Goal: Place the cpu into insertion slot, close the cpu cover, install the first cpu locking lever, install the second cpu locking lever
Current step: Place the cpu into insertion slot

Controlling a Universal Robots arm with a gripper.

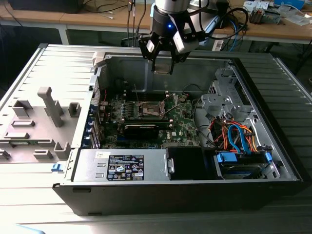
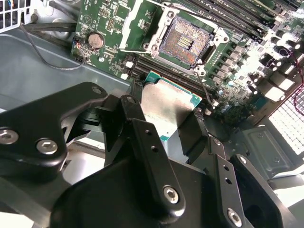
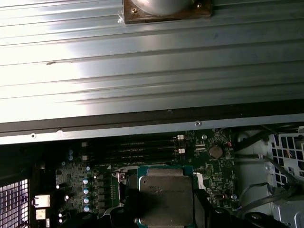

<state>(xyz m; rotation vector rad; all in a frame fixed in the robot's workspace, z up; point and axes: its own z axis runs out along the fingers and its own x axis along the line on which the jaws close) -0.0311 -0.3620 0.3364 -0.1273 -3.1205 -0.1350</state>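
Status: hand (image 1: pixel 162 67) hangs high over the far wall of the pc case (image 1: pixel 195 195) in the exterior view, clear of everything inside. We have the cpu (image 2: pixel 166 102) in it: in the second wrist view the two black fingers (image 2: pixel 142 137) pinch the chip on opposite edges, closed down to just the chip's width, dull silver top toward the camera, green rim showing on two sides. Same grip in the first wrist view, chip square-on between the fingers. The cpu is in the air, well apart from the motherboard (image 1: pixel 183 122), not seated. The insertion slot (image 2: pixel 183 42) is bare: dark frame, brownish-gold pin field exposed. The cpu cover (image 2: pixel 137 23) is swung up off the slot and stands along one side of it, window frame tilted. A thin locking lever (image 2: pixel 207 92) runs out from the slot's corner; we can't tell whether it is hooked. Near the slot on the board: coin cell (image 2: pixel 96 40), and long black memory slots (image 2: pixel 228 21) on the other side. The pc case lies on its side on the ribbed metal counter (image 1: pixel 282 97), open side up. Along the near wall, the power supply (image 1: pixel 122 165); toward the exterior view's right, a drive bay with blue and orange cables (image 1: pixel 239 136). A grey plastic fixture (image 1: pixel 48 105) sits on the counter at the exterior view's left, just beside the case.
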